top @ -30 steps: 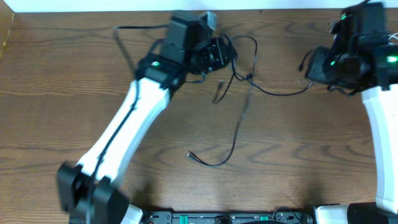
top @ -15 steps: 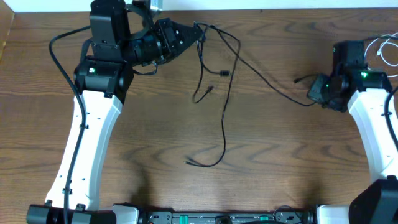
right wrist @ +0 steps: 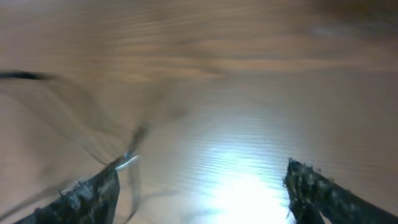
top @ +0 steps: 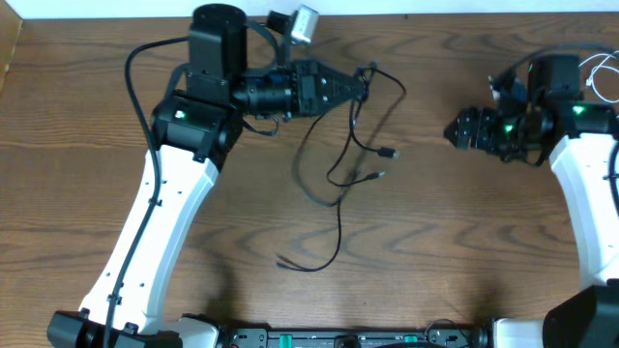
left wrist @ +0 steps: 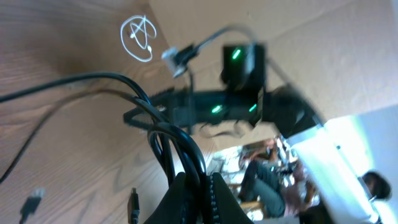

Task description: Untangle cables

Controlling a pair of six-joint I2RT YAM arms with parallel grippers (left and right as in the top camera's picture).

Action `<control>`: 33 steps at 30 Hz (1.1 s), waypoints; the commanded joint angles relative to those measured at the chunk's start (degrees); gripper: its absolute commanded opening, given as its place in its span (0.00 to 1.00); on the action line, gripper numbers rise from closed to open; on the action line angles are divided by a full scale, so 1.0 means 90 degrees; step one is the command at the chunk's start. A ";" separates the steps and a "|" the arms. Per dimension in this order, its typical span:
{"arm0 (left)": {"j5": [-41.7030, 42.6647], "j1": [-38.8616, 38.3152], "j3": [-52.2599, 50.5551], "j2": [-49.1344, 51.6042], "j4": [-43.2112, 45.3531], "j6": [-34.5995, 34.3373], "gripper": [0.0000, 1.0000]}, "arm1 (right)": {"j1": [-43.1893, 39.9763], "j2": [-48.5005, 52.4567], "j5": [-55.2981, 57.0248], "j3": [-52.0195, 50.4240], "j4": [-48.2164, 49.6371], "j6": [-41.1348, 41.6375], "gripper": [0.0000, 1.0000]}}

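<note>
**A:** The left gripper (top: 362,85) is out over the far middle of the table (top: 464,242), pointing towards the right arm, and its jaws are clamped tight on the black cables (top: 339,222).

**B:** The left wrist view confirms it: the left gripper (left wrist: 202,182) has a bundle of black cables (left wrist: 180,140) pinched between its tips, with several strands arching up out of the grip.

**A:** From that pinch the strands hang in loose loops above the wood. Two plug ends (top: 390,153) hang just right of the loops, and one long tail runs towards the near edge.

**B:** On the other side, the right gripper (top: 455,129) is well apart from that bundle, with bare table between them.

**A:** Its jaws are spread wide. In the blurred right wrist view the fingers (right wrist: 87,194) sit at opposite corners, and the right gripper (right wrist: 202,186) has nothing between them but wood.

**B:** There's also a white cable (top: 602,79) coiled at the far right edge, behind the right arm. Neither claw touches it.
</note>
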 commanded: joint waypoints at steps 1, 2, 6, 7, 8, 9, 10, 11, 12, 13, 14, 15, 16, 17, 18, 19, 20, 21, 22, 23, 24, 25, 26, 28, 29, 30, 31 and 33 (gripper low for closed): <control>0.0160 -0.0068 0.0056 0.0177 -0.0151 0.0821 0.07 | 0.0024 -0.0039 -0.2669 0.0578 -0.0163 -0.1469 0.79; 0.0160 -0.0066 0.0056 0.0226 -0.0197 0.0877 0.07 | 0.0058 -0.0039 -0.3191 0.0624 -0.0136 -0.1576 0.79; 0.0163 -0.0066 0.0056 0.0471 -0.0304 0.0911 0.07 | 0.0294 -0.0032 -0.4209 0.0634 0.0107 -0.1474 0.74; 0.0160 -0.0073 0.0056 0.0546 -0.0350 0.0911 0.08 | 0.0391 -0.0034 -0.4199 0.0634 0.0185 -0.1297 0.73; 0.0163 -0.0075 0.0056 0.0600 -0.0369 0.0911 0.07 | 0.0459 -0.0032 -0.4199 0.0634 0.0245 -0.1190 0.72; 0.0163 -0.0080 0.0056 0.0663 -0.0396 0.0911 0.07 | 0.0534 -0.0032 -0.4192 0.0631 0.0333 -0.1054 0.71; 0.0160 -0.0095 0.0056 0.0729 -0.0442 0.0911 0.07 | 0.0622 -0.0032 -0.4146 0.0631 0.0454 -0.0877 0.70; 0.0165 -0.0109 0.0056 0.0787 -0.0447 0.0908 0.08 | 0.0714 -0.0032 -0.3997 0.0631 0.0588 -0.0622 0.69; 0.0163 -0.0126 0.0056 0.0833 -0.0476 0.0911 0.07 | 0.0782 -0.0032 -0.3810 0.0631 0.0697 -0.0372 0.68; 0.0165 -0.0148 0.0056 0.0879 -0.0488 0.0911 0.07 | 0.0867 -0.0032 -0.3490 0.0631 0.0816 0.0002 0.68; 0.0160 -0.0180 0.0056 0.0918 -0.0515 0.0911 0.07 | 0.0979 -0.0032 -0.2922 0.0629 0.0933 0.0597 0.66; 0.0163 -0.0194 0.0056 0.0942 -0.0515 0.0911 0.08 | 0.1027 -0.0032 -0.2647 0.0629 0.0967 0.0874 0.65; 0.0160 -0.0223 0.0056 0.0952 -0.0512 0.0911 0.07 | 0.1115 -0.0032 -0.2154 0.0627 0.1013 0.1411 0.63; 0.0153 -0.0236 0.0056 0.0952 -0.0512 0.0913 0.07 | 0.1173 -0.0032 -0.1926 0.0627 0.1047 0.1676 0.61; 0.0134 -0.0245 0.0056 0.0952 -0.0512 0.0913 0.07 | 0.1239 -0.0032 -0.1715 0.0627 0.1112 0.1931 0.60; 0.0104 -0.0255 0.0056 0.0952 -0.0515 0.0913 0.07 | 0.1309 -0.0032 -0.1598 0.0627 0.1212 0.2081 0.59; 0.0087 -0.0257 0.0056 0.0952 -0.0515 0.0913 0.07 | 0.1367 -0.0032 -0.1530 0.0627 0.1311 0.2181 0.60; 0.0087 -0.0257 0.0056 0.0952 -0.0515 0.0913 0.07 | 0.1409 -0.0032 -0.1489 0.0627 0.1396 0.2263 0.59; 0.0087 -0.0257 0.0056 0.0952 -0.0515 0.0913 0.07 | 0.1452 -0.0032 -0.1484 0.0627 0.1491 0.2339 0.59; 0.0087 -0.0257 0.0056 0.0954 -0.0515 0.0913 0.07 | 0.1474 -0.0032 -0.1469 0.0627 0.1554 0.2409 0.59; 0.0087 -0.0257 0.0056 0.0952 -0.0515 0.0913 0.07 | 0.1511 -0.0032 -0.1333 0.0624 0.1605 0.2565 0.59; 0.0087 -0.0257 0.0056 0.0954 -0.0515 0.0913 0.08 | 0.1535 -0.0032 -0.1178 0.0627 0.1608 0.2676 0.58; 0.0087 -0.0257 0.0056 0.0952 -0.0517 0.0913 0.07 | 0.1552 -0.0032 -0.1052 0.0624 0.1605 0.2744 0.58; 0.0087 -0.0257 0.0056 0.0952 -0.0588 0.0913 0.08 | 0.1622 0.0019 -0.0869 0.0624 0.1605 0.2810 0.56; 0.0085 -0.0257 0.0056 0.0952 -0.0617 0.0913 0.07 | 0.1625 0.0036 -0.0874 0.0624 0.1605 0.2841 0.55; 0.0085 -0.0257 0.0056 0.0952 -0.0644 0.0913 0.07 | 0.1630 0.0063 -0.0874 0.0624 0.1608 0.2858 0.55; 0.0083 -0.0257 0.0056 0.0952 -0.0682 0.0913 0.07 | 0.1630 0.0068 -0.0882 0.0624 0.1622 0.2861 0.55; 0.0083 -0.0257 0.0056 0.0954 -0.0707 0.0916 0.07 | 0.1630 0.0107 -0.0952 0.0624 0.1634 0.2912 0.54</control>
